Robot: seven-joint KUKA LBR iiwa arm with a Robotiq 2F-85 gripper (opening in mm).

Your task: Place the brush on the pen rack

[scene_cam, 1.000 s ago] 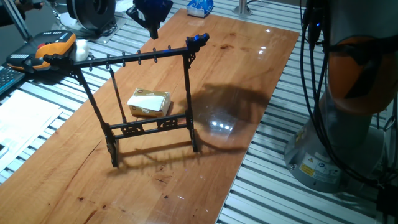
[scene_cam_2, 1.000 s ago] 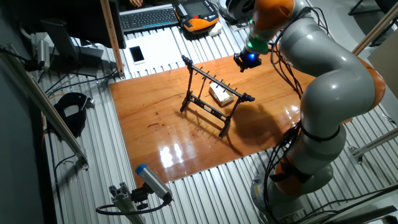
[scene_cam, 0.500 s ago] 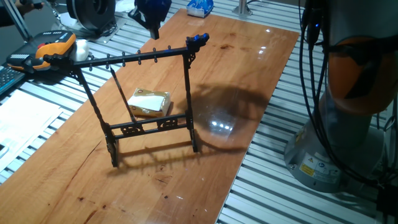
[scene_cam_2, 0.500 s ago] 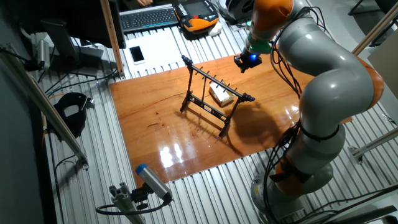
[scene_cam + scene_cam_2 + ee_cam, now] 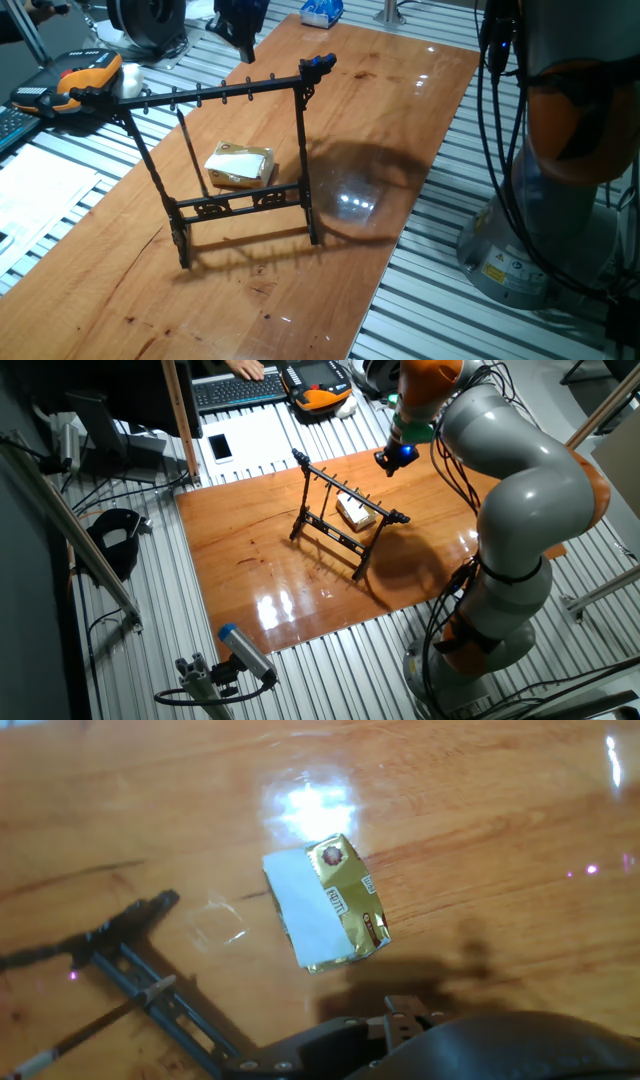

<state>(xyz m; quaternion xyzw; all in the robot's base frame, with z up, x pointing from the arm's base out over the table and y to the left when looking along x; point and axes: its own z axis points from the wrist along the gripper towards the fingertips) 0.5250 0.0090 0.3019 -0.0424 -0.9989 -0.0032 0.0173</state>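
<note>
The black pen rack (image 5: 240, 200) stands upright on the wooden table; it also shows in the other fixed view (image 5: 340, 520). The thin dark brush (image 5: 188, 150) hangs from the rack's top bar, left of middle, touching no gripper. In the hand view the brush (image 5: 100, 1025) is a thin rod with a pale end at the lower left. My gripper (image 5: 243, 40) hovers above and behind the rack's right end, also seen in the other fixed view (image 5: 395, 457). It holds nothing. Its fingertips are not clearly shown.
A small yellowish block (image 5: 240, 165) lies flat on the table behind the rack, seen from above in the hand view (image 5: 325, 905). An orange handset (image 5: 80, 80) and other gear sit off the table's far left. The table edge (image 5: 400, 250) runs along the right.
My gripper has turned slightly in place. The brush hangs in the same place. The rack and the block have not moved.
</note>
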